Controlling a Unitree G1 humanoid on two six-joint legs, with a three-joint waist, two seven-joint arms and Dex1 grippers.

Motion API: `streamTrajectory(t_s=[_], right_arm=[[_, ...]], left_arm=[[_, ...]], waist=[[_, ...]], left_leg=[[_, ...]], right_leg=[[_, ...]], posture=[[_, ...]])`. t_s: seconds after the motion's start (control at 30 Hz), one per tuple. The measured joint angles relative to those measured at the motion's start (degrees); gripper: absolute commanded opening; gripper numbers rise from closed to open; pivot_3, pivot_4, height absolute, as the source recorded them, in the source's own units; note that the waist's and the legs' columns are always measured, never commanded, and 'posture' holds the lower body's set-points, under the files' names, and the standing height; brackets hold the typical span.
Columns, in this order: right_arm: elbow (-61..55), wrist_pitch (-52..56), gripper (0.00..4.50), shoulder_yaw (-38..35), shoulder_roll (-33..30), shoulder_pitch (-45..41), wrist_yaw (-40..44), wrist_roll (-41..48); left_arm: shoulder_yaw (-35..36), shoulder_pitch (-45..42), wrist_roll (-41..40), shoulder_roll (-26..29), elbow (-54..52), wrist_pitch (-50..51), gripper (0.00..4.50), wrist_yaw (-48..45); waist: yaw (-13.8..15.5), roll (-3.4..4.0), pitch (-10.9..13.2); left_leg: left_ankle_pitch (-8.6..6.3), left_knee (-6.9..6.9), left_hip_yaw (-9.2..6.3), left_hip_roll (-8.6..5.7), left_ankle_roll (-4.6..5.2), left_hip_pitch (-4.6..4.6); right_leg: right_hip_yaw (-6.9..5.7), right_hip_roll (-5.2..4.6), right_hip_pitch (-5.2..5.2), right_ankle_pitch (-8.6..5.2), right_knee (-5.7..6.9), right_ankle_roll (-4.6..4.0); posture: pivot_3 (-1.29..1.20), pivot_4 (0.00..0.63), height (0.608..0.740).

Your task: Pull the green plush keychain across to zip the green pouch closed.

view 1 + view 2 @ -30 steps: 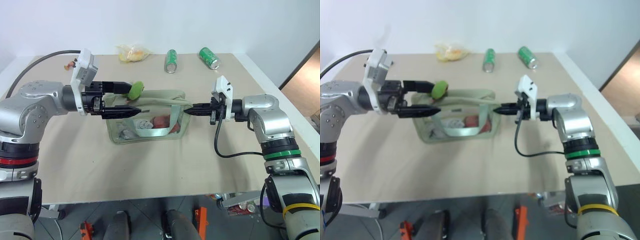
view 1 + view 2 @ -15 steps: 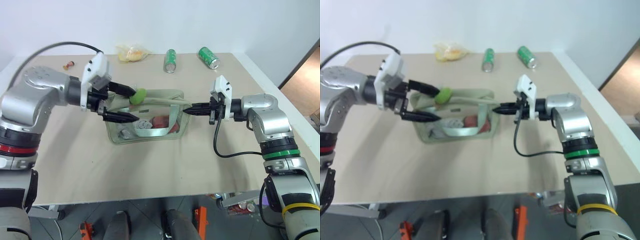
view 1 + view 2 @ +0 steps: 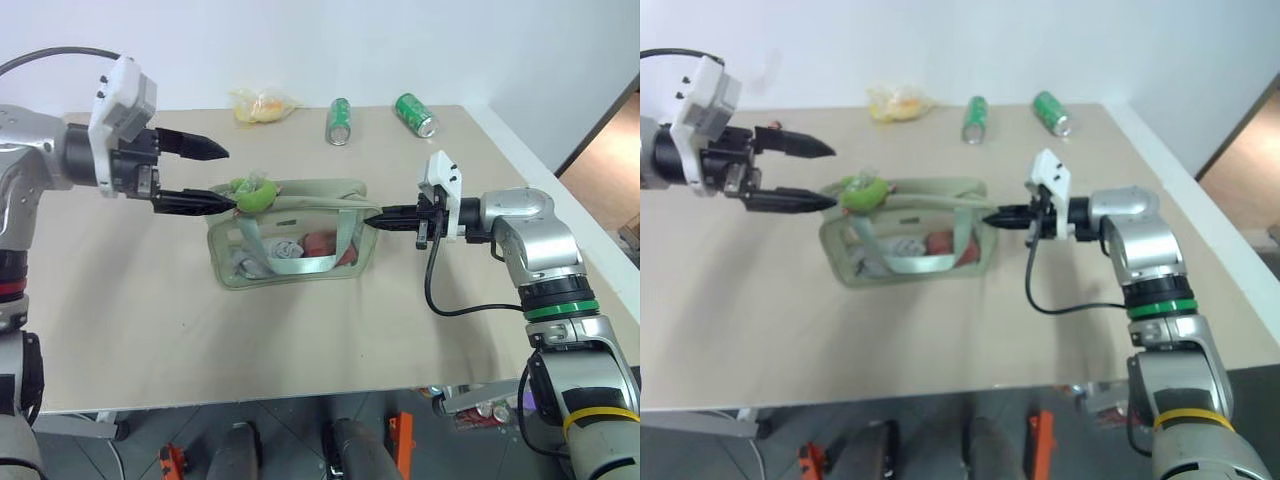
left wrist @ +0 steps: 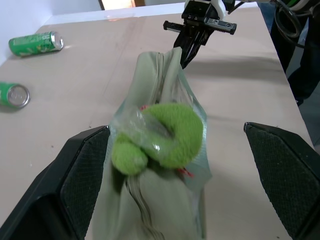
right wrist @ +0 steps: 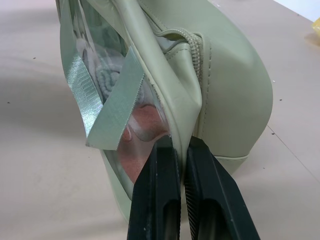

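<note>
Beige table [image 3: 300, 340] under a white wall; green pouch [image 3: 300, 262] sits centre. Right gripper [image 3: 383, 220], at the pouch's three o'clock, pinches its end. Left gripper [image 3: 205, 176], at nine o'clock, gapes empty beside the green plush keychain [image 3: 255, 193].

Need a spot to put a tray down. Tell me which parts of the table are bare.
Bare: the table between the green pouch and the near edge, and its left side. Crowded: the far edge, with a yellow bag and two cans.
</note>
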Motion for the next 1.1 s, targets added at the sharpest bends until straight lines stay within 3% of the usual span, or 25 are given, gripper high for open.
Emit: streamTrajectory(t_s=[0.23, 0.4, 0.73, 0.97, 1.1], right_arm=[[-0.15, 0.09, 0.0, 0.06, 0.36, 0.04, -0.01, 0.05], [-0.05, 0.12, 0.0, 0.07, 0.4, 0.04, 0.02, 0.0], [0.03, 0.16, 0.0, 0.09, 0.49, -0.01, 0.19, -0.05], [-0.53, 0.8, 0.0, 0.08, 0.38, 0.0, 0.12, 0.01], [-0.69, 1.09, 0.0, 0.08, 0.21, 0.03, 0.03, 0.0]], left_arm=[[12.56, 11.52, -4.97, 3.15, -3.13, 3.88, 4.46, 3.65], [16.29, 22.83, -6.16, 1.96, -5.59, 5.41, 4.46, 7.99], [13.61, 25.54, -8.49, -4.36, -9.32, 6.39, 4.46, 14.61], [9.12, 25.6, -7.1, -5.15, -8.59, 4.98, 4.46, 14.48], [8.82, 25.18, -6.37, -5.62, -7.09, 4.11, 3.35, 14.62]], waist=[[-0.25, 0.0, 0.0], [-0.24, -0.01, 0.0], [-0.2, -0.04, -0.01], [-0.2, -0.04, -0.01], [-0.19, -0.04, -0.01]], left_leg=[[0.0, -0.02, 0.01, 0.01, 0.0, 0.12], [0.0, 0.01, 0.0, 0.01, 0.0, 0.15], [0.0, 0.01, 0.01, 0.01, 0.0, 0.17], [0.0, 0.01, 0.01, 0.02, 0.0, 0.16], [0.0, 0.01, 0.01, 0.01, 0.0, 0.15]], right_leg=[[-0.01, -0.01, -0.01, -0.19, 0.24, -0.17], [-0.02, -0.03, 0.01, -0.27, 0.3, -0.32], [0.0, 0.0, 0.03, -0.18, 0.3, -0.18], [0.0, 0.0, 0.02, -0.18, 0.3, -0.19], [0.0, -0.01, 0.02, -0.25, 0.3, -0.3]], posture=[[0.0, 0.15, 0.74], [0.0, 0.15, 0.74], [0.0, 0.15, 0.74], [0.0, 0.15, 0.74], [0.0, 0.15, 0.74]])
